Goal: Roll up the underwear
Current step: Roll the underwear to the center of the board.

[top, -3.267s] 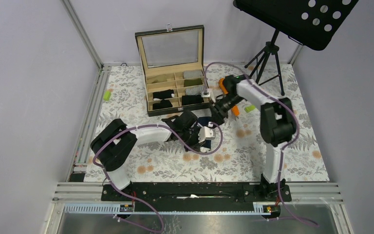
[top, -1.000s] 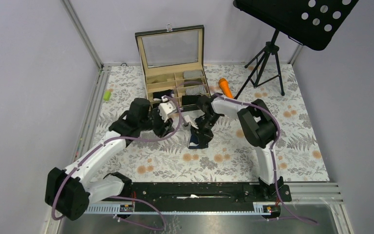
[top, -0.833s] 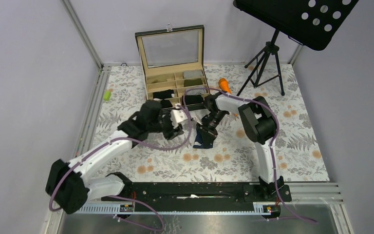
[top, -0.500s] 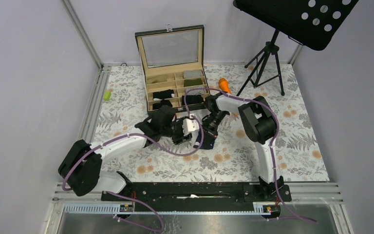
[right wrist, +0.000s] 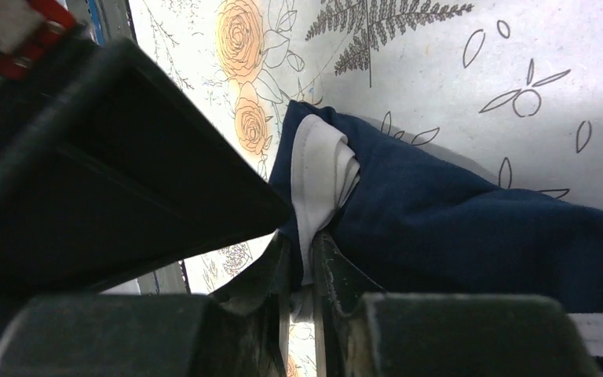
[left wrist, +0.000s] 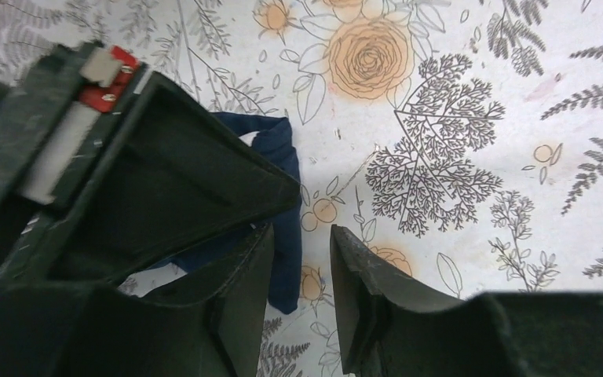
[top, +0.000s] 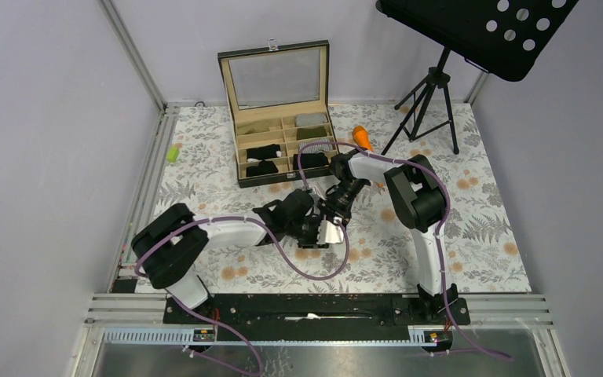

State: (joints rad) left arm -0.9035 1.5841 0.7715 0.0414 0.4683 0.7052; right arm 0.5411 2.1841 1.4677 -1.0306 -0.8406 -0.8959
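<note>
My left jaws have swung from the box (top: 283, 178) to the navy briefs (right wrist: 455, 228), midway between the desk's (top: 471, 243) near and far edges, and hang apart just beside them. My right jaws stay clamped on the white trim, so I judge rolling can start.

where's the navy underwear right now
The navy underwear lies mid-table, just nearer the arms than the wooden box; the right wrist view shows the right gripper pinching its white-trimmed edge, the open left gripper beside it.
</note>
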